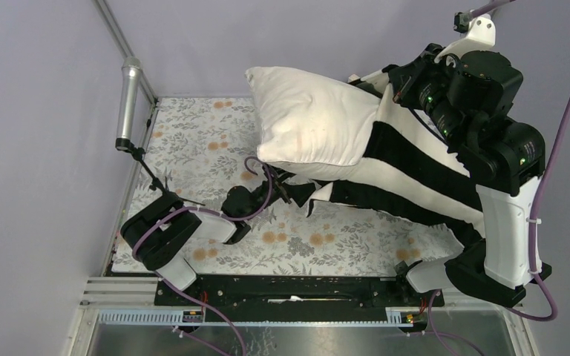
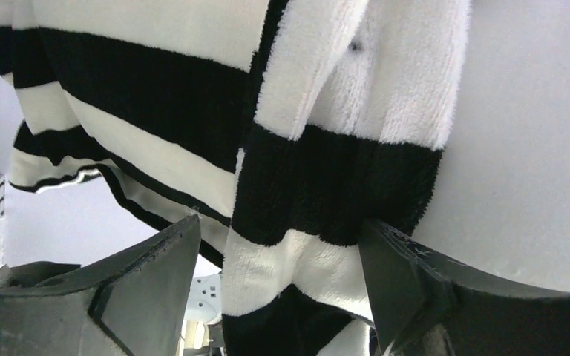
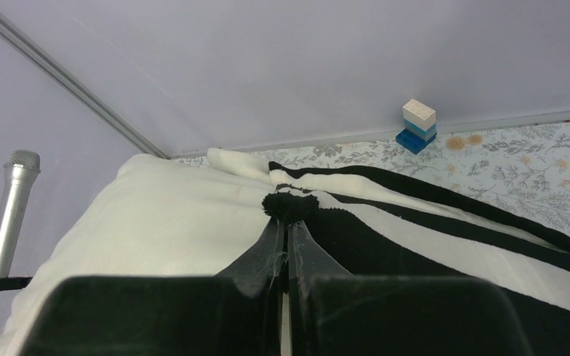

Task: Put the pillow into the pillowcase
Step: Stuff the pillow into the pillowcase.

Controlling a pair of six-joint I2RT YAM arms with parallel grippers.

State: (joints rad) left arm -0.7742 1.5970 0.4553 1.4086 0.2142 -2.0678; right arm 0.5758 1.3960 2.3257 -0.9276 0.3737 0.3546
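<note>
The right gripper [image 3: 288,219] pinches the pillowcase [image 1: 415,174] rim tight, hoisting it; the pillow [image 1: 308,119] sits about half inside, jutting over the table [image 1: 193,148]. The left gripper [image 2: 278,230] gapes around a hanging flap (no grip yet). With only 1 hold, the pillow may slide out.
</note>
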